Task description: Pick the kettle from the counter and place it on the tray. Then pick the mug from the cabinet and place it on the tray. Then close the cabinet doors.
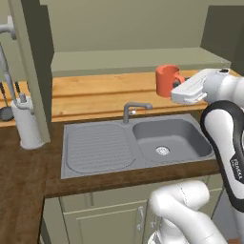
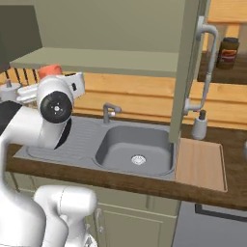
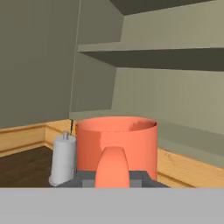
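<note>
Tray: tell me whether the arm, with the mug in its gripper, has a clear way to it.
Probably yes. The gripper is shut on the mug; the tray lies bare right of the sink. The open cabinet door hanging between them may force a low path.

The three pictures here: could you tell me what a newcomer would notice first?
The orange-red mug stands out, held by its handle in the shut end effector in front of the open cabinet. Below lies the grey sink in the dark counter. To the sink's right, the pale tray lies bare.
</note>
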### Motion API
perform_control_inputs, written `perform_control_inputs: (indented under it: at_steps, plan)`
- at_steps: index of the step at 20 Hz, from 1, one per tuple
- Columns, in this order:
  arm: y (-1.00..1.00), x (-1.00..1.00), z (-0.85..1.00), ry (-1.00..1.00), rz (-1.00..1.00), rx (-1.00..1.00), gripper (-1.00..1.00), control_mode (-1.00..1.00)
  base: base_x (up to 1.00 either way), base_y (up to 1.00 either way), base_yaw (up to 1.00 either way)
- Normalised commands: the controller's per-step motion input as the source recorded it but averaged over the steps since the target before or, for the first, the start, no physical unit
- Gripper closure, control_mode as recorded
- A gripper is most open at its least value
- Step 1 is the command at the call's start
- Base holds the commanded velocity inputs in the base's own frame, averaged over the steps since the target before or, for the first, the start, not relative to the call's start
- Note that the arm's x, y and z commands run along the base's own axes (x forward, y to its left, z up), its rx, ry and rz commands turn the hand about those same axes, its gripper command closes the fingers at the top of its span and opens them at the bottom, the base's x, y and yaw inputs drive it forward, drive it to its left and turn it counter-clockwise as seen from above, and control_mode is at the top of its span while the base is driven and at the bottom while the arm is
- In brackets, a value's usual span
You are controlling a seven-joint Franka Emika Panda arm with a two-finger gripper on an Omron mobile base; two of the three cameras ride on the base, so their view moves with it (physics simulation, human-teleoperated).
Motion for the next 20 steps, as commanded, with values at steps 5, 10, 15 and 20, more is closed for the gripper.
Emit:
perform_control_inputs:
  at_steps: [5,10,15,20]
  plan:
    - [0.00,0.00,0.00,0.00,0.00,0.00,1.00,1.00,-1.00,-0.10,0.01]
    - [0.00,0.00,0.00,0.00,0.00,0.00,1.00,1.00,-0.93,-0.56,-0.01]
    - [0.00,0.00,0.00,0.00,0.00,0.00,1.00,1.00,-0.67,-0.84,0.00]
    - [0.00,0.00,0.00,0.00,0.00,0.00,1.00,1.00,-0.25,-0.92,0.00]
